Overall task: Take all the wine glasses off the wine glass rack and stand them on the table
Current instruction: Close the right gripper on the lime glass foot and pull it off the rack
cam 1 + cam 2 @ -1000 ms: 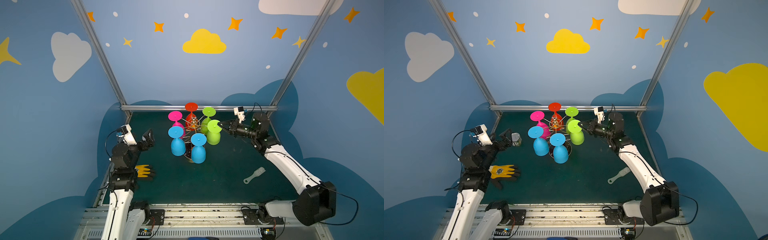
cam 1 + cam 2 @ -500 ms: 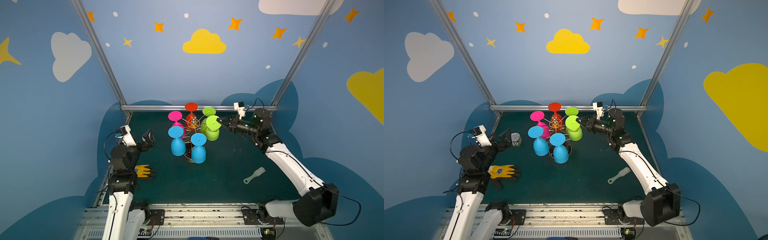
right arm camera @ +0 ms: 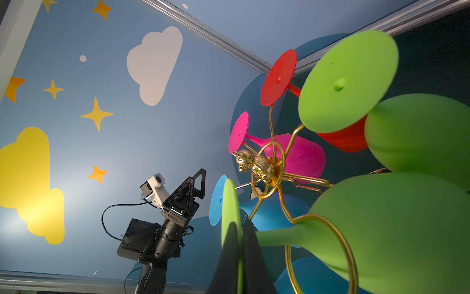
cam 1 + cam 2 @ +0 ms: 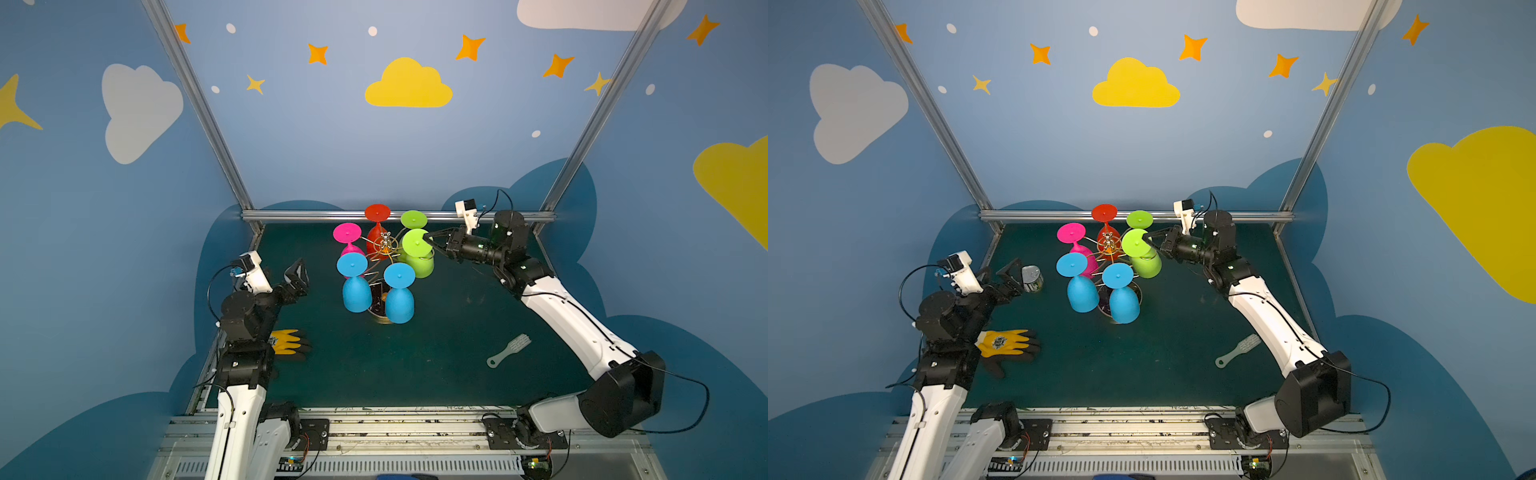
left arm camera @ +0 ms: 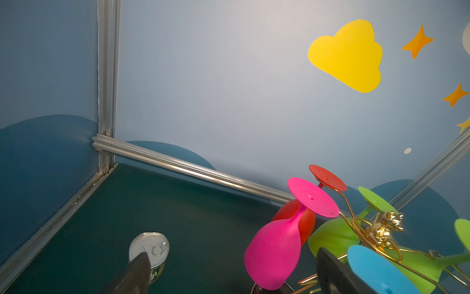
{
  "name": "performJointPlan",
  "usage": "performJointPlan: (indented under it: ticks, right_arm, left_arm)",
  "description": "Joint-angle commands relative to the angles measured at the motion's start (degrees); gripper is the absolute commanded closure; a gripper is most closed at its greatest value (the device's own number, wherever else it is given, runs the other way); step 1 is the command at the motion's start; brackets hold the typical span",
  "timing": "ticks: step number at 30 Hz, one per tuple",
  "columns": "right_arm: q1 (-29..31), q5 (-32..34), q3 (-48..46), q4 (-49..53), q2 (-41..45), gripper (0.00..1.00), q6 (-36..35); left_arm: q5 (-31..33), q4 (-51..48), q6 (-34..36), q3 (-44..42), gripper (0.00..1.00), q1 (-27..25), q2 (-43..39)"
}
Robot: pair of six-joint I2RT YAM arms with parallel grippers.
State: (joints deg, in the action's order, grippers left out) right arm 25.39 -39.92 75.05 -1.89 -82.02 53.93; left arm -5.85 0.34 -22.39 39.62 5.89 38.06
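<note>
The gold wire wine glass rack [image 4: 384, 245] [image 4: 1108, 243] [image 3: 264, 168] stands mid-table with several coloured glasses hanging upside down. My right gripper [image 4: 428, 241] [image 4: 1148, 240] [image 3: 240, 226] is shut on the edge of the round foot of the nearer green wine glass [image 4: 419, 264] [image 4: 1146, 266] [image 3: 381, 229]. That glass's stem still passes through a gold loop of the rack. My left gripper [image 4: 299, 272] [image 4: 1011, 272] [image 5: 232, 264] stands open and empty to the left of the rack, apart from the glasses.
A tin can [image 4: 1032, 278] [image 5: 148, 248] stands by the left gripper. A yellow-and-black glove [image 4: 286, 341] [image 4: 1005, 343] lies front left, and a grey brush [image 4: 509, 351] [image 4: 1237, 351] front right. Pink, red, blue and another green glass crowd the rack.
My right gripper has risen and moved slightly toward the rack's post, carrying the green glass's foot with it. The left arm has hardly moved.
</note>
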Motion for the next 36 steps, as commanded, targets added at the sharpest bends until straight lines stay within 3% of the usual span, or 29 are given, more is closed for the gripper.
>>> performJointPlan:
  ticks: [1, 21, 36]
  right_arm:
    - [1.0, 1.1, 1.9, 1.3, -1.2, 1.00, -2.1]
    - [3.8, 4.7, 2.1, 5.0, -3.0, 1.00, -6.4]
    - [2.9, 8.5, -4.4, 4.6, 3.9, 1.00, -6.2]
  left_arm:
    - [-0.6, 0.3, -0.2, -0.7, 0.00, 0.2, -0.6]
    - [-0.9, 0.5, -0.6, -0.8, 0.00, 0.2, -1.0]
    - [-0.9, 0.5, -0.6, -0.9, 0.00, 0.2, -1.0]
